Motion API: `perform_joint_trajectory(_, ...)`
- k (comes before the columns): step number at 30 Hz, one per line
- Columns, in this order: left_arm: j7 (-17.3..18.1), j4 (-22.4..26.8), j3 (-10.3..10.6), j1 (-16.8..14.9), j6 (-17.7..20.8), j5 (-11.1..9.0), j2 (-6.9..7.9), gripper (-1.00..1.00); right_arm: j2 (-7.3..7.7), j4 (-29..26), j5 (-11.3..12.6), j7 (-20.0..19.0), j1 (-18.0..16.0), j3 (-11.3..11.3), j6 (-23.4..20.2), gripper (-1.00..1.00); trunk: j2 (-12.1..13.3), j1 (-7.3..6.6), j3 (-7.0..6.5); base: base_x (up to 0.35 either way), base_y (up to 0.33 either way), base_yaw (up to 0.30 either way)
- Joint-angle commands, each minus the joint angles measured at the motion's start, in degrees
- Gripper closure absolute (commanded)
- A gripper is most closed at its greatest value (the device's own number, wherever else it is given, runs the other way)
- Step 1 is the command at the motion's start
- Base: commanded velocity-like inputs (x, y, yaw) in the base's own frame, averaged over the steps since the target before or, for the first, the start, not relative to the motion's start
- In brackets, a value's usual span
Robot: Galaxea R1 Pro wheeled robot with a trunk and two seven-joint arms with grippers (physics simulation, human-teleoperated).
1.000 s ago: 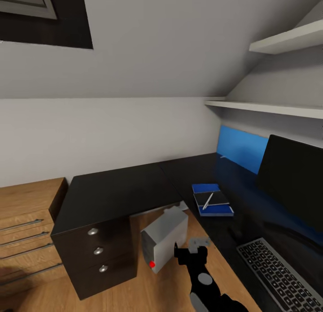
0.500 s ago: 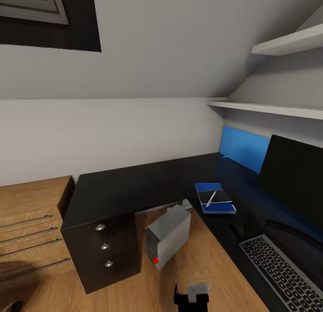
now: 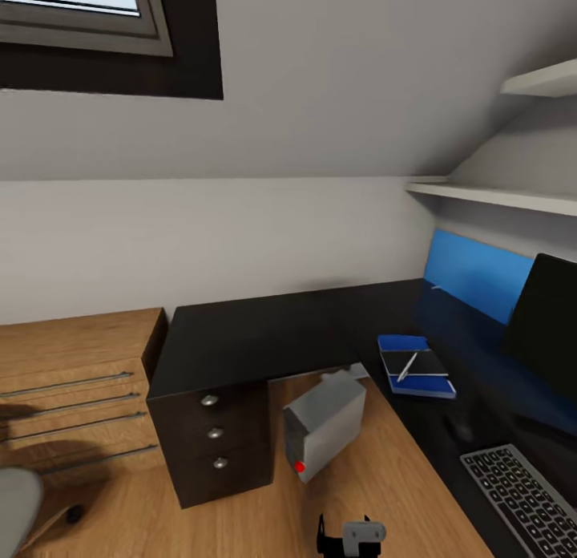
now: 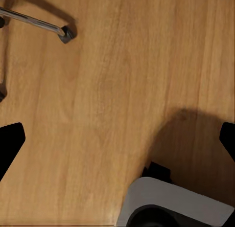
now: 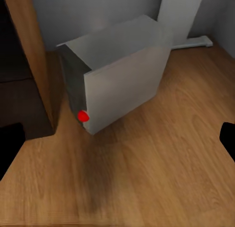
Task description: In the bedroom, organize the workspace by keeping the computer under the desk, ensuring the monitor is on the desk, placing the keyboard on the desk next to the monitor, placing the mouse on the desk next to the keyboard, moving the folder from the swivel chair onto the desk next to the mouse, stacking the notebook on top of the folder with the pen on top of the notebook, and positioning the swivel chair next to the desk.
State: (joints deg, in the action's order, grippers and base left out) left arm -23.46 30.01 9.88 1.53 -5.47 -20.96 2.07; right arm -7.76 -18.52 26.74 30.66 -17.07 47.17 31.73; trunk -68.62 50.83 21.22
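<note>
Computer (image 3: 324,426) on floor under desk (image 3: 264,337), angled. Right hand (image 5: 117,139) spread wide, empty, facing it; left hand (image 4: 117,139) wide, empty, over floor. Folder (image 3: 415,365), notebook (image 3: 417,364), pen (image 3: 407,366) stacked. Risk: chair (image 3: 16,498) to the left, base could clip it

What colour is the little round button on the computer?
Red. The button sits low on the computer's dark front, clearest in the right wrist view.
</note>
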Motion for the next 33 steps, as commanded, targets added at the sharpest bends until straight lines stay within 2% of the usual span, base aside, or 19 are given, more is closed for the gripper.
perform_joint_trajectory(1,0.0,-0.3,0.5,-0.2,-0.2,-0.6,0.09,-1.00,0.03,0.2,0.4,0.2,-0.1,0.5,0.3,-1.00,0.4,-0.22,-0.10,0.000,0.000,0.251)
perform_joint_trajectory(9,1.3,-1.9,0.4,-0.8,-0.5,-0.5,0.09,-1.00,0.15,0.9,0.7,-0.9,-0.1,0.3,0.5,-1.00,3.6,-1.98,-1.26,0.000,0.000,0.255)
perform_joint_trajectory(13,1.4,-2.1,0.4,-0.8,-2.3,-0.5,0.12,-1.00,0.24,1.6,0.7,-1.0,-0.1,0.2,0.5,-1.00,5.2,-2.86,-1.85,0.000,0.000,0.257)
perform_joint_trajectory(18,1.5,-2.2,0.3,-0.8,-12.4,-0.4,0.06,-1.00,0.28,3.0,0.7,-1.0,-0.1,0.2,1.1,-1.00,7.2,-3.96,-2.57,0.000,0.000,0.259)
perform_joint_trajectory(21,1.5,-2.3,0.4,-0.8,-22.4,-0.3,0.20,-1.00,0.22,3.4,0.5,-1.0,-0.1,0.3,3.8,-1.00,8.4,-4.61,-3.01,0.000,0.000,0.262)
perform_joint_trajectory(24,1.5,-2.4,0.4,-0.8,-27.5,-0.3,0.26,-1.00,0.21,3.5,0.3,-1.0,-0.1,0.4,6.1,-1.00,9.6,-5.27,-3.45,0.000,0.000,0.262)
perform_joint_trajectory(27,1.5,-2.7,0.5,-0.8,-30.1,-0.3,0.29,-1.00,0.20,4.1,0.3,-1.0,-0.1,0.5,7.4,-1.00,10.8,-5.93,-3.89,0.000,0.000,0.263)
perform_joint_trajectory(33,1.4,-3.9,0.6,-0.8,-31.7,-0.3,0.20,-1.00,0.20,4.9,0.3,-1.0,-0.1,0.5,8.3,-1.00,13.2,-7.25,-4.83,0.000,0.000,0.270)
